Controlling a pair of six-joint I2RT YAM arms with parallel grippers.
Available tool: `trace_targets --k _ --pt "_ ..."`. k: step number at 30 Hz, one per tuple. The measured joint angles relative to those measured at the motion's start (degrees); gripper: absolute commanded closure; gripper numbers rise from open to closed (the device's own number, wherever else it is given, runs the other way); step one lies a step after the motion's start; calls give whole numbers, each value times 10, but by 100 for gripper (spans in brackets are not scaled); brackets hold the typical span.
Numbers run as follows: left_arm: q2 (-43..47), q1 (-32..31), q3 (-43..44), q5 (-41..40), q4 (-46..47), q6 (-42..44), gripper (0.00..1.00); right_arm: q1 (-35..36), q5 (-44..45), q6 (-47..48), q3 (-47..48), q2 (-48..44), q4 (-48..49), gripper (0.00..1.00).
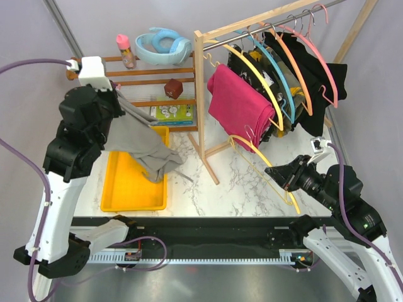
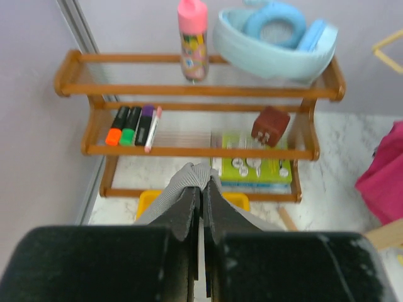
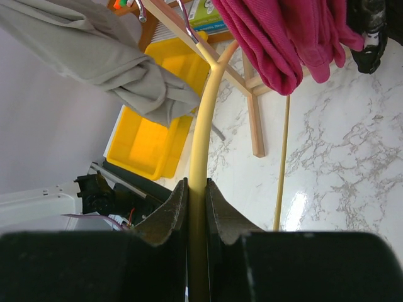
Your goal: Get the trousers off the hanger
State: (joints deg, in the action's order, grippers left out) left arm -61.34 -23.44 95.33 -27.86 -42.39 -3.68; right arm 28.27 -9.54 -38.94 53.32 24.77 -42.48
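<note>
Left gripper (image 2: 203,192): my fingers are pressed together on a fold of the grey trousers (image 1: 143,141). The cloth bunches between the tips and hangs down from there, free of any hanger. Its lower end is over the right edge of the yellow bin (image 1: 123,192); I cannot tell if it touches. Right gripper (image 3: 196,189): my fingers are clamped on one arm of a bare yellow hanger (image 3: 203,126), held off the rail (image 1: 271,25) above the marble table (image 1: 239,185), its hook end just beside the lower edge of the magenta trousers (image 1: 236,104). The magenta trousers are draped over another hanger on the rail. Behind them, darker trousers (image 1: 315,69) hang close together on more hangers. A wooden shelf (image 2: 189,91) stands behind the bin.
</note>
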Motion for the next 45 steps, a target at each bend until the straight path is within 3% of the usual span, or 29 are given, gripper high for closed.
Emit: trace_targets --k 6,11,19,26,34,38,41,42,44,45 --pt "-12 6 67 -37 0 6 98 0 -2 1 0 0 0 100" --pt "-8 10 66 -41 0 11 98 0 -9 2 0 5 1 100" --pt "70 10 -136 24 8 -42 98 0 -33 3 1 19 17 100" --pt "127 10 -350 19 2 -145 98 0 -59 8 32 52 27 100" --pt "97 22 -401 -38 -16 -229 98 0 -73 12 46 88 57 100" --pt "83 29 -422 -35 -17 -264 83 0 -68 7 47 103 69 100" --pt "85 35 -438 -24 -17 -276 59 0 -65 -8 54 117 86 100" --pt "87 35 -440 -20 -17 -279 44 0 -64 -17 58 123 95 100" --pt "94 35 -444 -11 -17 -285 32 0 -61 -31 64 133 112 100" --pt "99 35 -445 -4 -17 -289 21 0 -58 -39 69 137 120 100"
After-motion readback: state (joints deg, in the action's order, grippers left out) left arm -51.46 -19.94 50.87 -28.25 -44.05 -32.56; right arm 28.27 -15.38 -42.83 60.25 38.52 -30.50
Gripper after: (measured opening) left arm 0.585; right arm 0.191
